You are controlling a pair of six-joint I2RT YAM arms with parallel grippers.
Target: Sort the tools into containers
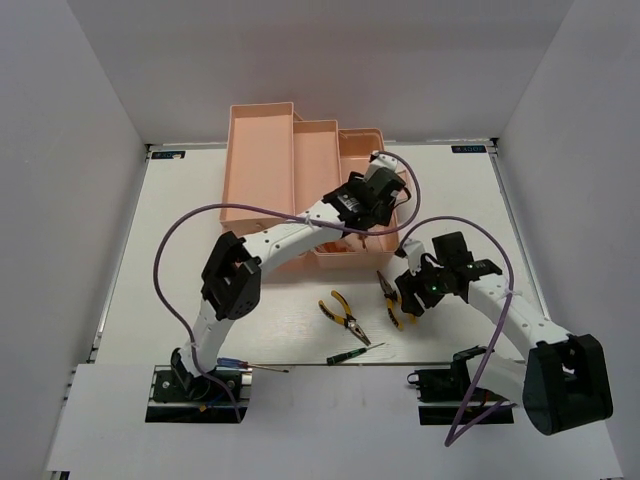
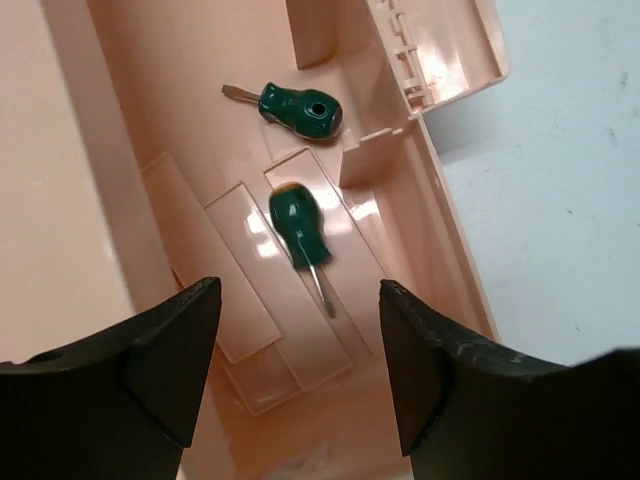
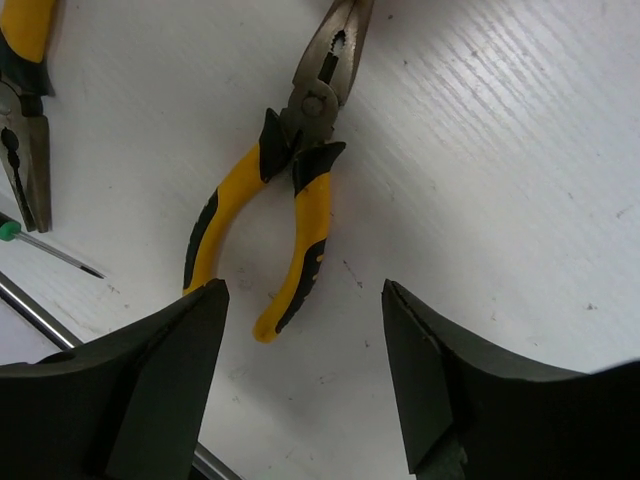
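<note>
While both green screwdrivers lie in the toolbox, two pliers and two longer screwdrivers wait outside (left tool and right tool gape empty).

White table, plain grey walls, perhaps panels

So the left arm reaches far forward, elbow bent, jaws spread wide and pointing down, while the right arm sits tucked in closer, jaws gaping downward too.
</note>
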